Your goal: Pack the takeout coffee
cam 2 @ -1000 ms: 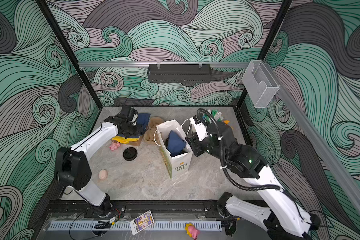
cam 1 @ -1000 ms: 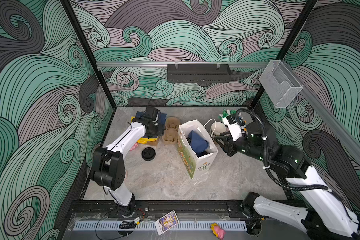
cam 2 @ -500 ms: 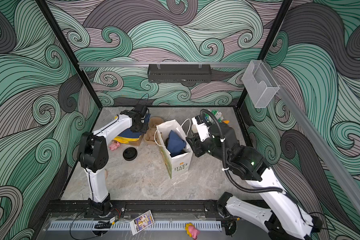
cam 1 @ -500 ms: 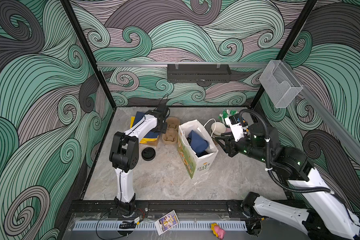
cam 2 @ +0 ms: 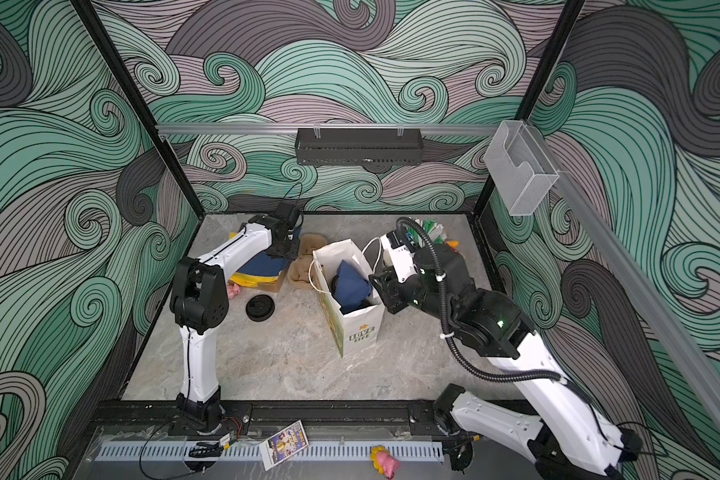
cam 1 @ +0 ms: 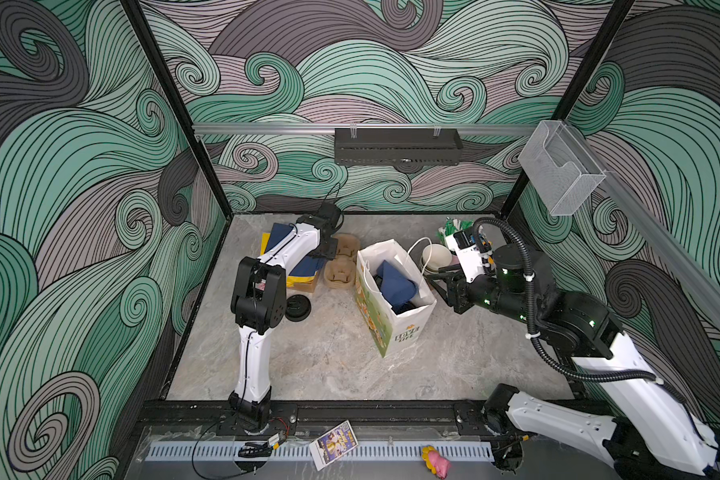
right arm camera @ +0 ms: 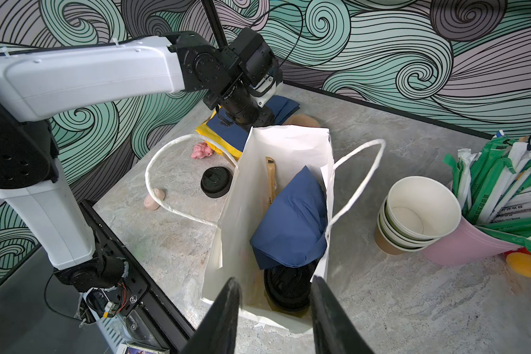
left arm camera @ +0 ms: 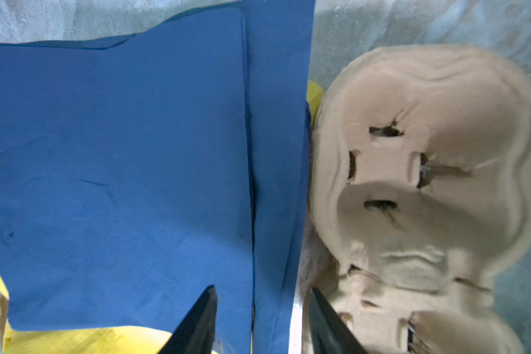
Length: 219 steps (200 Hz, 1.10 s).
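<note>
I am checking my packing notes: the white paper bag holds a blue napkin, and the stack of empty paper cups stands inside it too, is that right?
Not quite. The white paper bag holds a blue napkin, but the stack of empty paper cups stands outside it on the table, beside the pink cup of straws, as the right wrist view shows.

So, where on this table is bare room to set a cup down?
Free: the table, its wide front strip between the paper bag and the front rail. Crowded: the back, with napkins, pulp carriers, cup stack, straws.
</note>
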Each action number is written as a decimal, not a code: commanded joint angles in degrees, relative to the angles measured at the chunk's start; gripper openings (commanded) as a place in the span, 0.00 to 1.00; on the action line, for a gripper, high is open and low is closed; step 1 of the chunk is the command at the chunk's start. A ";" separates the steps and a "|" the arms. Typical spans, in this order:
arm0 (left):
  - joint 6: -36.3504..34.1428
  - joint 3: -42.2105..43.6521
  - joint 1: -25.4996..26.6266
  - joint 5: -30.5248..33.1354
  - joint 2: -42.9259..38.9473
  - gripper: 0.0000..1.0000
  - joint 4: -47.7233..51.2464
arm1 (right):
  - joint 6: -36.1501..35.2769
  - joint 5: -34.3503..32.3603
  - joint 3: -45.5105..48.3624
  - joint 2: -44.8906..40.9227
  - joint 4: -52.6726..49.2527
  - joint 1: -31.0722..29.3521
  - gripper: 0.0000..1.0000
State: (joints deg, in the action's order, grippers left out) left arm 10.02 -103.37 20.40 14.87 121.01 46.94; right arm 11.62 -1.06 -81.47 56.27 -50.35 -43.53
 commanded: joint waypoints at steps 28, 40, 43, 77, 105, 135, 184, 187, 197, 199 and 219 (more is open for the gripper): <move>-0.29 -1.14 0.56 1.19 0.81 0.45 2.82 | 0.69 0.54 -0.08 -0.18 0.34 -0.37 0.40; -0.40 -1.21 0.54 1.57 1.00 0.41 3.02 | 0.60 0.62 -0.17 0.00 0.30 -0.33 0.40; -0.44 -1.28 0.55 1.61 1.06 0.40 3.09 | 0.60 0.62 -0.18 -0.02 0.29 -0.33 0.40; -0.71 -1.44 0.56 1.79 1.49 0.33 3.89 | 0.42 0.46 -0.39 -0.11 0.25 -0.33 0.40; -0.43 -1.03 0.53 2.47 0.57 0.24 4.20 | 0.34 0.27 -0.53 -0.22 -0.08 -0.33 0.40; -0.71 0.81 0.43 3.47 -1.17 0.16 2.62 | 0.16 -0.03 -0.60 -0.45 -0.12 -0.34 0.41; 0.15 1.06 0.42 3.72 -2.46 0.16 2.94 | 0.16 -0.07 -0.62 -0.46 -0.45 -0.34 0.41; 0.24 1.14 0.35 3.68 -2.64 0.17 2.89 | 0.16 -0.03 -0.54 -0.45 -0.53 -0.34 0.41; 0.36 1.57 0.34 3.76 -3.30 0.18 2.55 | 0.16 0.02 -0.57 -0.46 -0.52 -0.38 0.41; 0.44 1.70 0.41 3.78 -3.45 0.18 2.39 | 0.16 0.01 -0.58 -0.44 -0.54 -0.34 0.41; 0.75 2.54 0.33 3.55 -4.73 0.20 1.56 | 0.12 0.01 -0.53 -0.46 -0.54 -0.35 0.41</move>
State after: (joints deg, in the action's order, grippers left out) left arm 9.91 -101.38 20.45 17.61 120.33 48.86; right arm 11.62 -1.08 -81.47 56.27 -50.41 -43.53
